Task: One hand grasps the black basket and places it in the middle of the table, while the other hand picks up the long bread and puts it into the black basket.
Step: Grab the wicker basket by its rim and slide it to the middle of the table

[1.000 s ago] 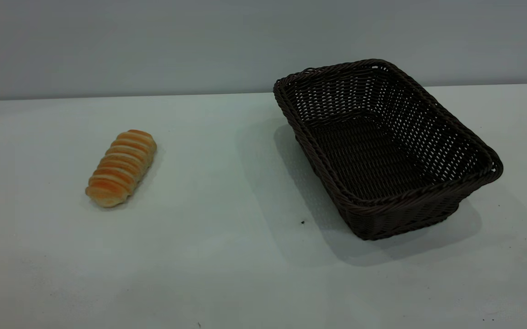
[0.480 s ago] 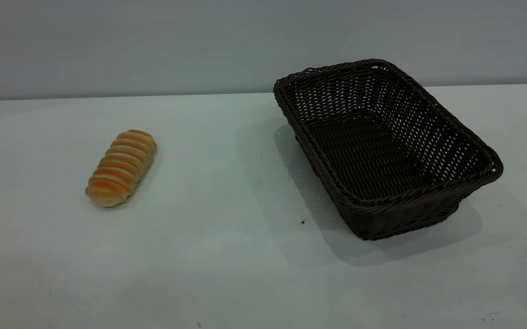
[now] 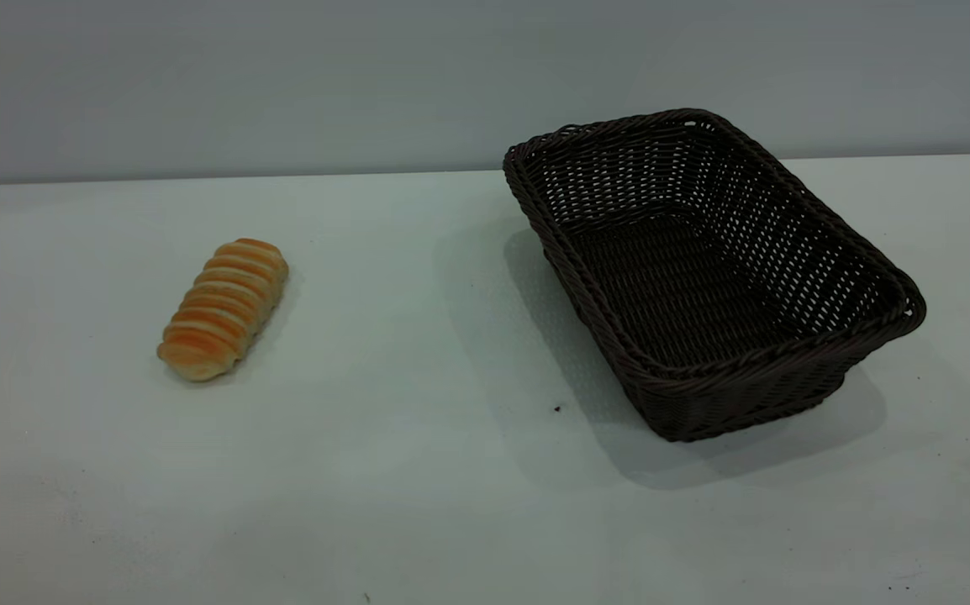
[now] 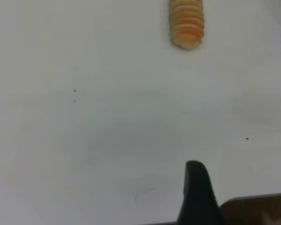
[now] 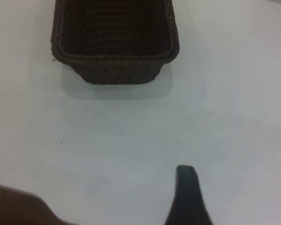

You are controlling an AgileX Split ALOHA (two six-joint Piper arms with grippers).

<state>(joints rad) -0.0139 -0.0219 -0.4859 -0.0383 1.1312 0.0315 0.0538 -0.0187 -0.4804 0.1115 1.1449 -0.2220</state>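
The black basket [image 3: 708, 277] stands empty on the right half of the table [image 3: 418, 470], turned at an angle; the right wrist view shows its short end [image 5: 114, 44]. The long bread [image 3: 223, 307] lies on the table's left side and appears in the left wrist view [image 4: 187, 23] some way ahead of my left gripper [image 4: 195, 190]. My right gripper [image 5: 186, 197] hovers over bare table, well short of the basket. Neither gripper touches anything, and neither shows in the exterior view.
A plain grey wall [image 3: 283, 84] runs behind the table's far edge. Bare tabletop with a few dark specks [image 3: 557, 409] lies between the bread and the basket.
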